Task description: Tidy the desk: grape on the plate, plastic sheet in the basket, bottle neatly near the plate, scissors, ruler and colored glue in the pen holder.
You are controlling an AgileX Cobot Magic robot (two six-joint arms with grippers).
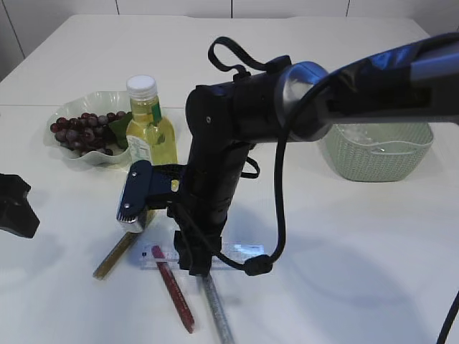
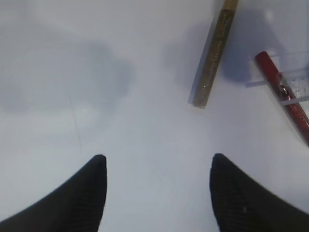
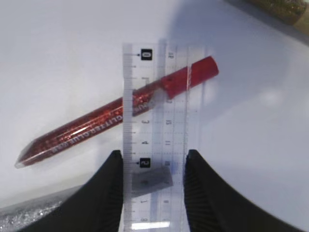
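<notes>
- Right gripper (image 3: 152,166): jaws closed across the width of the clear ruler (image 3: 154,121), one on each long edge.
- The ruler is held just above the white worktop (image 3: 63,58), over the red glitter glue (image 3: 96,121) that crosses it aslant.
- Left gripper (image 2: 157,166): jaws open and empty above bare worktop, near the gold glitter glue (image 2: 212,58).
- Farther back: grapes (image 1: 82,130) on a plate (image 1: 72,107), a bottle (image 1: 150,132) beside it, a green basket (image 1: 376,150) at right.
</notes>
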